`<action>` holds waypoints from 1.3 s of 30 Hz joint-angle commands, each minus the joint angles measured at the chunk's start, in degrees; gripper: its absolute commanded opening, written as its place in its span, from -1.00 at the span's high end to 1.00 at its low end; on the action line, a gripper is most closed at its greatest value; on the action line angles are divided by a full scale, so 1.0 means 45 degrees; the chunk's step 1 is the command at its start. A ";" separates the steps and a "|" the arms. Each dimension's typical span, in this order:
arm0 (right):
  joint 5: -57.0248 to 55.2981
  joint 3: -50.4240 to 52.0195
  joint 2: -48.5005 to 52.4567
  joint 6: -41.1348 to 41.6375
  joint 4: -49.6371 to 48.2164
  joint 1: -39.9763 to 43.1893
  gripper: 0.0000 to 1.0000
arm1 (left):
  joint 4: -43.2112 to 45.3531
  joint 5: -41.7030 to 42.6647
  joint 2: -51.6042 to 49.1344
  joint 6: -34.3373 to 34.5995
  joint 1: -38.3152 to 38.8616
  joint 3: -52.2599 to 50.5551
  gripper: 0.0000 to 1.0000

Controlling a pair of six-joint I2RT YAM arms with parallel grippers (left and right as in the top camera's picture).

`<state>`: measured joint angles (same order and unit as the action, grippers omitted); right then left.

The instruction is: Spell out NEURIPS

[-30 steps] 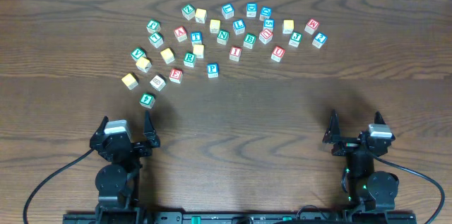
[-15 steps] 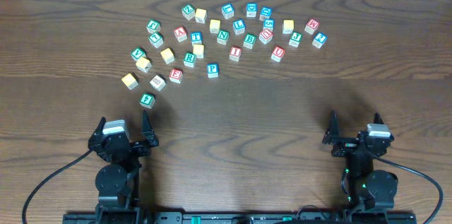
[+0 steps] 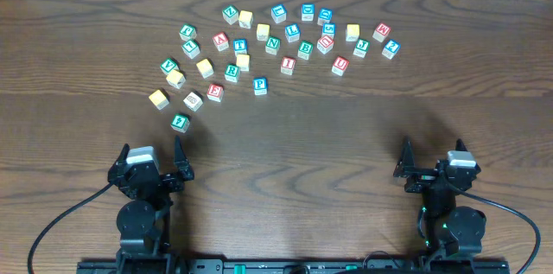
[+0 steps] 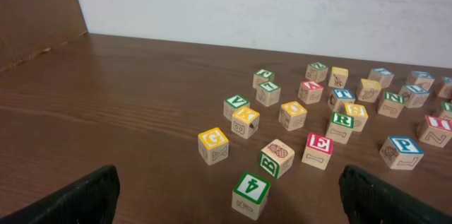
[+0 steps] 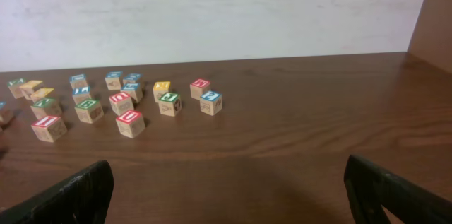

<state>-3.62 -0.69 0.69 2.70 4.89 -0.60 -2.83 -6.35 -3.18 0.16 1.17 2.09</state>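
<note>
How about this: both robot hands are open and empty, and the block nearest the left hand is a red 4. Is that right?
Not quite. The 4 block nearest the left gripper is green, not red; the left wrist view shows it. Both it and the right gripper are open and empty.

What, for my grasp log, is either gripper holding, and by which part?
Nothing is held. The left gripper and right gripper are both open and empty, well short of the small wooden letter blocks.
</note>
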 commanded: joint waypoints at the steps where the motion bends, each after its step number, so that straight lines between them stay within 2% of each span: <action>1: -0.0160 -0.0155 -0.0058 -0.0146 0.0262 -0.0044 -0.99 | -0.0364 -0.0165 -0.0010 -0.0078 -0.0063 0.0087 -0.95; 39: -0.0165 -0.0155 -0.0058 -0.0146 0.0073 -0.0044 -0.98 | -0.0160 -0.0160 -0.0010 -0.0078 -0.0063 0.0092 -0.95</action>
<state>-3.62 -0.69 0.69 2.70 4.73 -0.60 -2.85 -6.35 -3.18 0.14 1.17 2.17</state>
